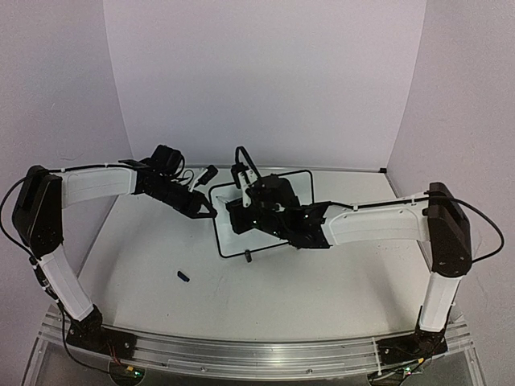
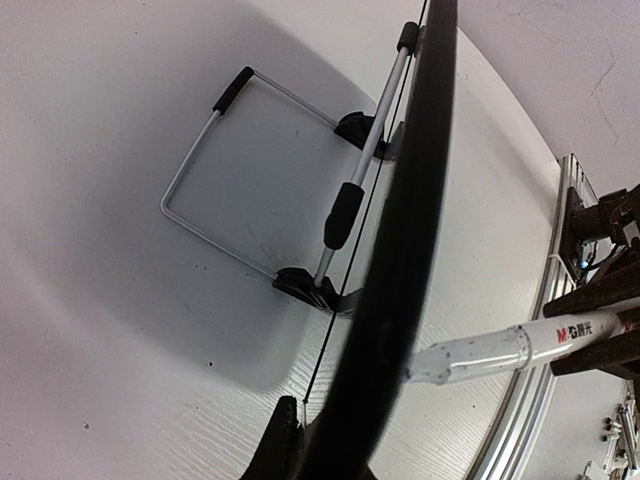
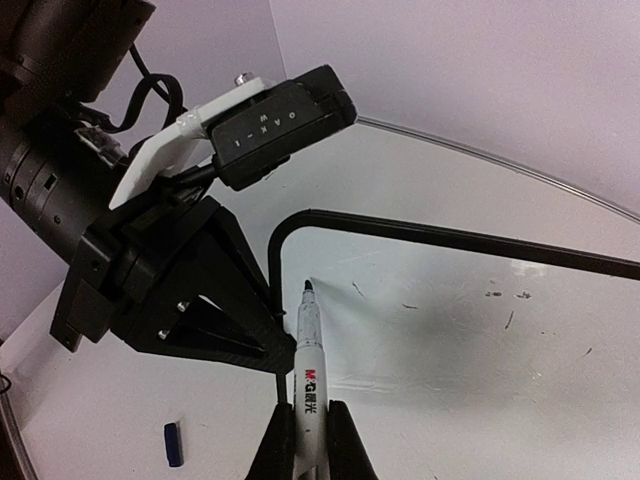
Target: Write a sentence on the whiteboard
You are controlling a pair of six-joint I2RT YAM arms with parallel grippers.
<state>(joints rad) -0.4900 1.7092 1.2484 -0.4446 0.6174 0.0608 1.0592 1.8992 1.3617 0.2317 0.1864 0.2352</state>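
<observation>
My left hand (image 1: 205, 211) is clenched on the left edge of the whiteboard (image 1: 299, 186), which stands tilted back in the middle of the desk (image 1: 322, 297). My right hand (image 3: 307, 415) grips the marker (image 3: 304, 345), tip near the board's upper left corner. A blue cap (image 1: 183, 277) lies on the desk, apart.

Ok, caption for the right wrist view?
Right claw shut on the marker, tip near the whiteboard corner; left claw grips its frame.
</observation>
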